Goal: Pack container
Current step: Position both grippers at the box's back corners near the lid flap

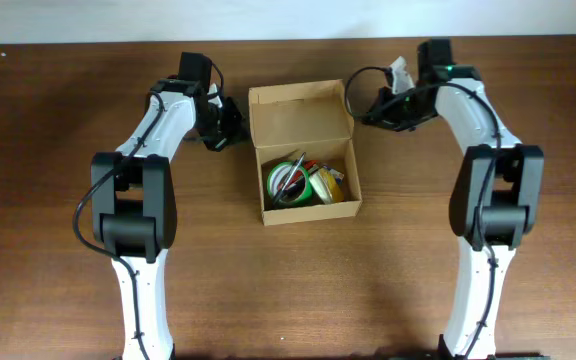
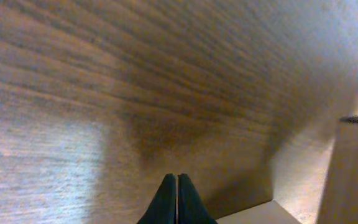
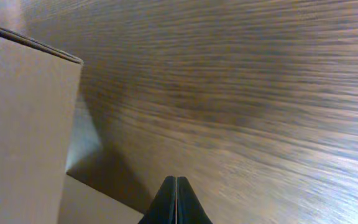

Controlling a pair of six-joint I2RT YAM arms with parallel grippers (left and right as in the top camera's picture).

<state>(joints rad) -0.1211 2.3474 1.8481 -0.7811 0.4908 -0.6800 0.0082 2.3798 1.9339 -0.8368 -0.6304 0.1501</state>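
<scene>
The tan rectangular cardboard container [image 1: 311, 211], its flap [image 1: 300, 120] open, sits between the claws, just beside each. It is likely light, stiff but crushable, and the flap's free edge looks the best hold. Both the left claw [image 1: 230, 125] and the right claw [image 1: 368, 110] are pinched closed, empty.

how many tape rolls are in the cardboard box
2. A green tape roll lies in the left half of the open tan cardboard box, a yellow tape roll beside it on the right. Thin pen-like items lie over them, so more may be hidden underneath.
</scene>
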